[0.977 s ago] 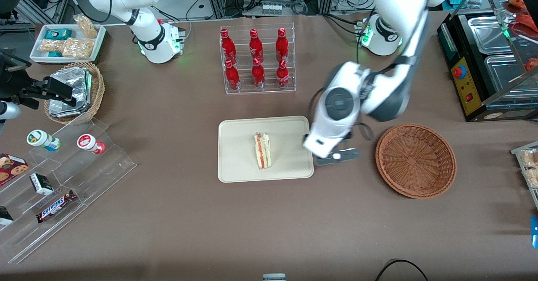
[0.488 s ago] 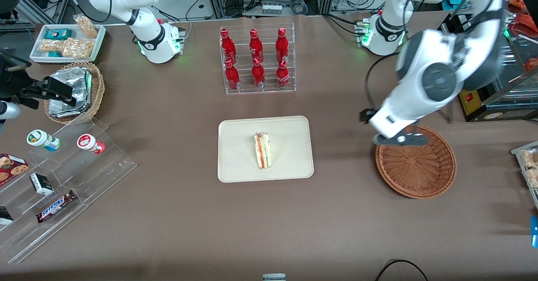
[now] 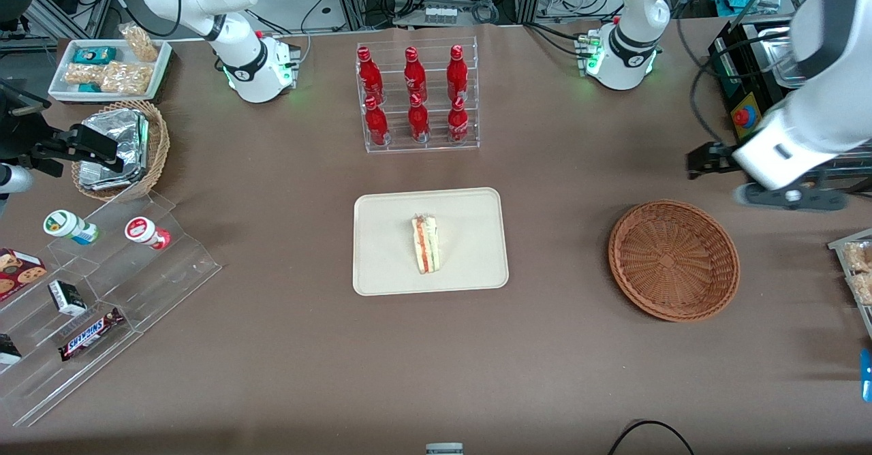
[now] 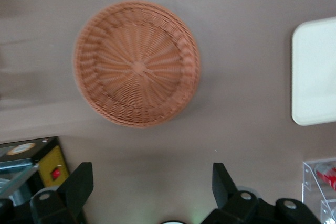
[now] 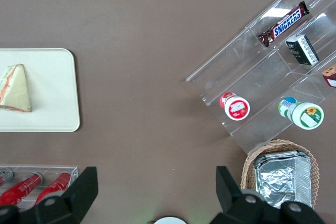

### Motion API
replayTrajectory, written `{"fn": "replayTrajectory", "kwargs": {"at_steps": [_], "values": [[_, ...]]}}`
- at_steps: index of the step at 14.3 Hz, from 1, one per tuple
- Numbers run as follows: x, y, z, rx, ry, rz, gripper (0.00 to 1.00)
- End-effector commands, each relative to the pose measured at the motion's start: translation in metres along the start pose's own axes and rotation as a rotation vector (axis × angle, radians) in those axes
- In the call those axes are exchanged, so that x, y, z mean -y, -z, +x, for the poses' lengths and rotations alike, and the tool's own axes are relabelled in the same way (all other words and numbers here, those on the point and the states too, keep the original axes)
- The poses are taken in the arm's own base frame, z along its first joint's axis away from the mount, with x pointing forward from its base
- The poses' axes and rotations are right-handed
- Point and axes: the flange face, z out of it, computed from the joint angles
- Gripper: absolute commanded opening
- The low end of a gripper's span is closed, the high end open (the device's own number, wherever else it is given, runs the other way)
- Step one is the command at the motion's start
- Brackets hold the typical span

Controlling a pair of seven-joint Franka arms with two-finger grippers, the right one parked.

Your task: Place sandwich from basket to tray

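While the sandwich (image 3: 426, 244) lies on the tray (image 3: 385, 264) mid-counter, the basket (image 3: 673, 259) sits bare toward the working arm's end. Raised near that end's edge, the pincer (image 3: 790, 196) hangs with fingers (image 4: 79, 184) apart, holding nothing. A bar labelled SNICKERS (image 3: 90, 333) rests on the clear stepped stand (image 3: 136, 285) near the parked arm's front corner.

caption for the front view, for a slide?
Sandwich lies on the tray; basket empty; open end effector raised toward the working arm's table end.
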Motion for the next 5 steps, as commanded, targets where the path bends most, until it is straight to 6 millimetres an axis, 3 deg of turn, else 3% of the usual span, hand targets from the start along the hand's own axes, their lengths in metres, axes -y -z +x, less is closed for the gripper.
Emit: {"fn": "replayTrajectory", "kwargs": {"at_steps": [1,5], "values": [[0.0321,0.0197,-0.0077,-0.044,0.041,0.017,1.00],[0.0344,0.0271,-0.0084,-0.070,0.056,0.015,1.00]]}}
